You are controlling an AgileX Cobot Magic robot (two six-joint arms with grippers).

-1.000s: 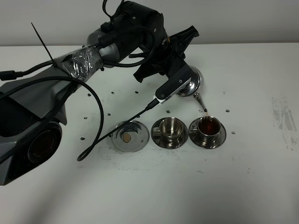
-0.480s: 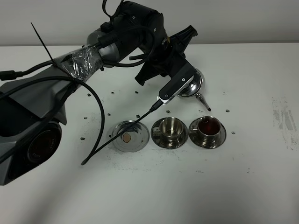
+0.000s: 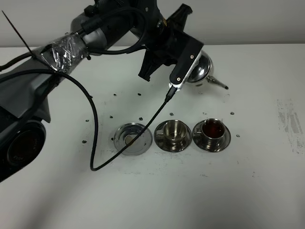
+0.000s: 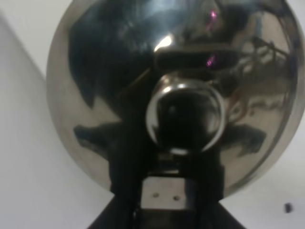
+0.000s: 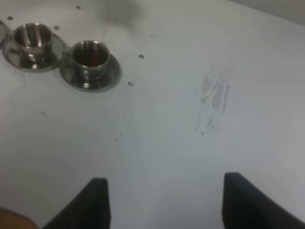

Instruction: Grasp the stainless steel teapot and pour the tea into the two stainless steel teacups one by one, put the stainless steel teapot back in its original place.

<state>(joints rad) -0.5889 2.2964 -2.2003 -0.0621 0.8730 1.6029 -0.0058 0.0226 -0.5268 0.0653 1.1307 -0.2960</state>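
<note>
My left gripper [image 3: 190,67] is clamped tight on the teapot [image 3: 204,67], jaws pinching its loop handle [image 4: 151,117]. From my wrist the pot's round belly fills the view, mirror-bright steel with dark reflections smeared across it. I've got it up over the far side of the white table [image 3: 257,181], behind the cups and apart from them, with the thin spout [image 3: 218,84] pointing off to the right.

Down in front, three shiny steel pieces sit in a row. The right-hand cup [image 3: 213,130] has clear reddish-brown tea [image 3: 213,127] inside and a small side handle, and stands on a round saucer [image 3: 227,140]. The middle cup [image 3: 173,130], just beside it, shows bare polished steel inside and stands on its own saucer [image 3: 159,141]. On the left is the flat round dish [image 3: 143,143], with a tan spot [image 3: 129,140] at its centre and a black cable [image 3: 97,129] draped across it.

My right gripper [image 5: 164,205] hangs over plain matte table, jaws spread wide, dark fingertips [image 5: 95,202] at the edges of that wrist view.
</note>
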